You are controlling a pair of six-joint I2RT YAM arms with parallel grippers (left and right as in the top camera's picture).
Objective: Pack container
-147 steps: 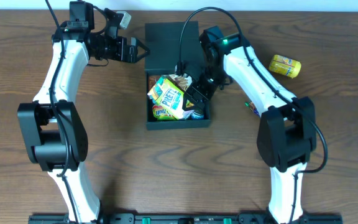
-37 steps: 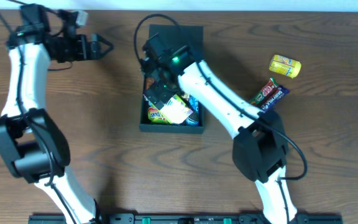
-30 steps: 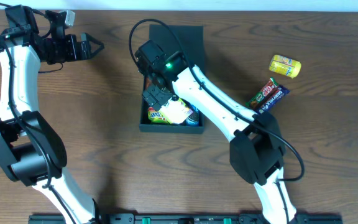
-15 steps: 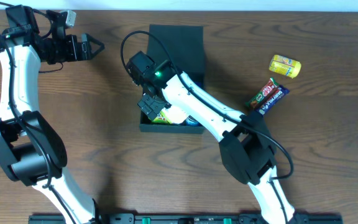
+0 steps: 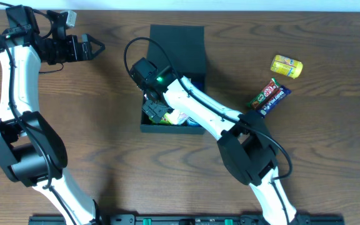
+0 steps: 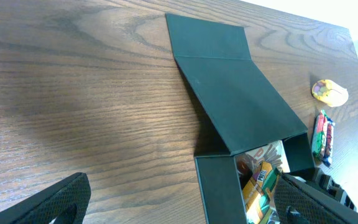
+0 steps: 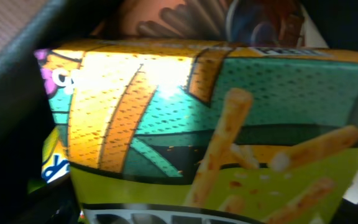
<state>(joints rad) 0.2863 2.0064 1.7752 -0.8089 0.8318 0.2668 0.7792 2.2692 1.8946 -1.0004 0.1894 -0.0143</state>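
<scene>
The container (image 5: 170, 129) is a dark box in the middle of the table, its flap lid (image 5: 177, 44) lying open behind it. Snack packets (image 5: 179, 117) lie inside. My right gripper (image 5: 155, 110) is down in the box's left end. In the right wrist view a yellow-green pretzel packet (image 7: 185, 124) fills the space between its wide-set fingers, which barely show at the picture's edges. My left gripper (image 5: 91, 48) hangs open and empty over bare table at the far left. In the left wrist view it (image 6: 185, 205) looks toward the container (image 6: 219, 186).
Right of the container lie a yellow packet (image 5: 286, 66) and two snack bars (image 5: 269, 97). They show again at the right edge as the yellow packet (image 6: 329, 91) and the bars (image 6: 322, 135). The right arm's cable loops over the lid.
My right gripper has slid from the box's middle to its left end and sunk lower among the packets. The left arm has stayed still over the last second.
</scene>
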